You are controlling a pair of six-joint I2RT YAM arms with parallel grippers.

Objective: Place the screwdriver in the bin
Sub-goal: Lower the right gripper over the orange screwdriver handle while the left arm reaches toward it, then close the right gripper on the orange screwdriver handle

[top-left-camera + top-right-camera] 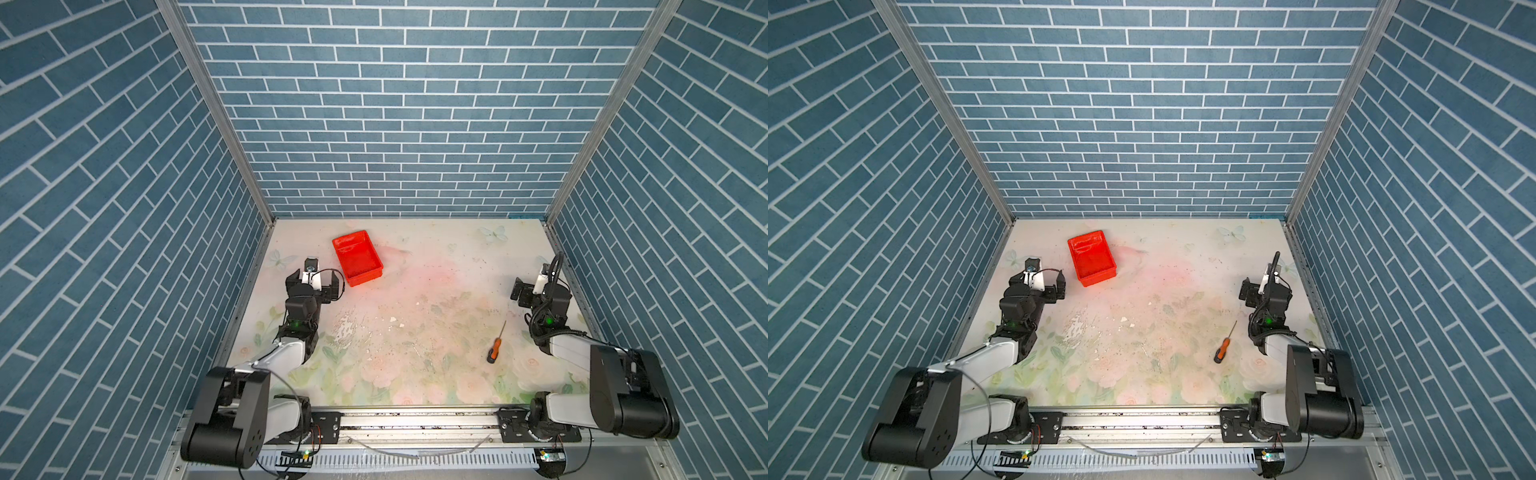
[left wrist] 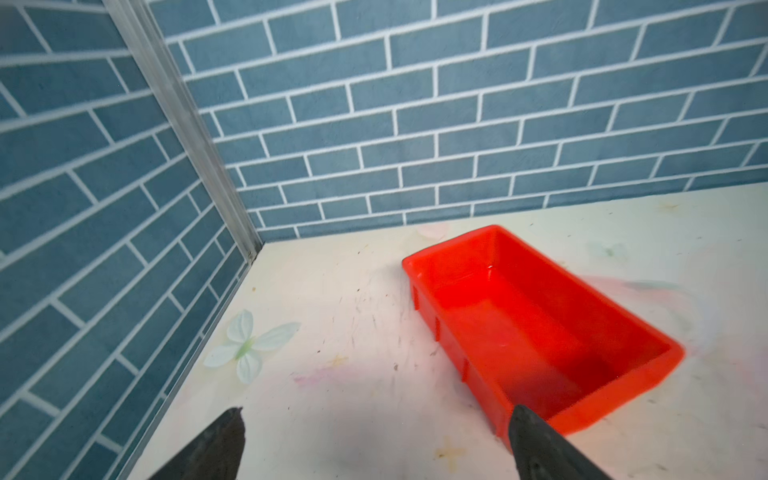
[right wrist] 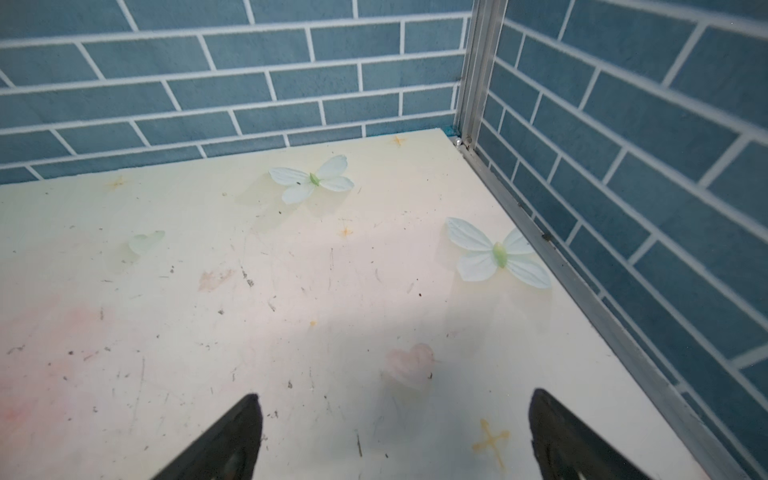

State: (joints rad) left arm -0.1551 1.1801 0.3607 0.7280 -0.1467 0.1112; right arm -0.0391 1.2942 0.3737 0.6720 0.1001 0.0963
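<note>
Right gripper [image 3: 395, 397]: jaws wide, empty, over bare table [image 1: 419, 291].
Left gripper [image 2: 376, 415]: jaws wide, empty, just beside the bin [image 1: 356, 257].
Screwdriver [image 1: 497, 342]: lying flat on the table near the right arm, well apart from the bin, shaft pointing toward the back wall.
Handling, judged: light and rigid. The thin shaft would probably slip or roll, so grip across the orange handle. Handle texture is too small to tell.

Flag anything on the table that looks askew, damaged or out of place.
The bin sits skewed to the edges of the table, toward the back, left of centre. A worn patch near the middle shows chipped, flaking print. The screwdriver lies flat at right, nothing odd.
</note>
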